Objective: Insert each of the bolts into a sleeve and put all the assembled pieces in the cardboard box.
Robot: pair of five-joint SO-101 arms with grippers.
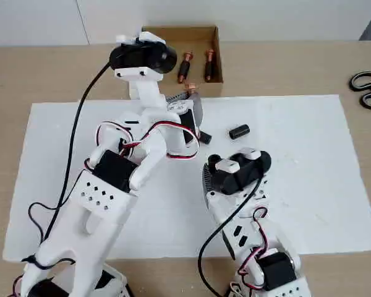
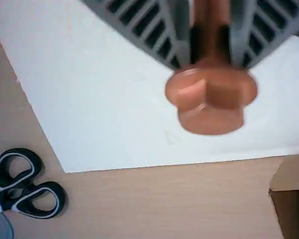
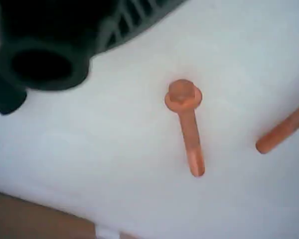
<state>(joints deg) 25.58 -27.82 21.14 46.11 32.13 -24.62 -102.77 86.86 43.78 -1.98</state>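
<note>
"Where was the bolt [image 2: 211, 97]?"

"The left gripper [image 1: 190, 97] held it tight by the stem, up over the far edge of the paper [image 1: 297, 185]. The head stuck out past the fingers."

"Which way was the box [image 1: 218, 62]?"

"Just past that head, on the table beyond the paper's far edge. The bolt's long way pointed about at it. Two pieces [image 1: 185, 65] lay inside. The left arm was much nearer the box than the right arm was."

"Did the bolt have a sleeve on?"

"That was hard to tell. Dark bits showed beside the stem, but the gripper hid the rest."

"And the right gripper [image 1: 208, 178]?"

"It sat over the middle of the paper. It seemed to be pinching a sleeve [image 3: 40, 64], with the open end showing. Its fingers were mostly hidden, so that was a best guess."

"Anything else?"

"A flat bolt [image 3: 187, 124] lay on the paper near it, head end closer to the sleeve. A cut-off bolt [image 3: 283, 133] showed just one end. A spare sleeve [image 1: 238, 131] lay on the paper between the right gripper and the box."
</note>
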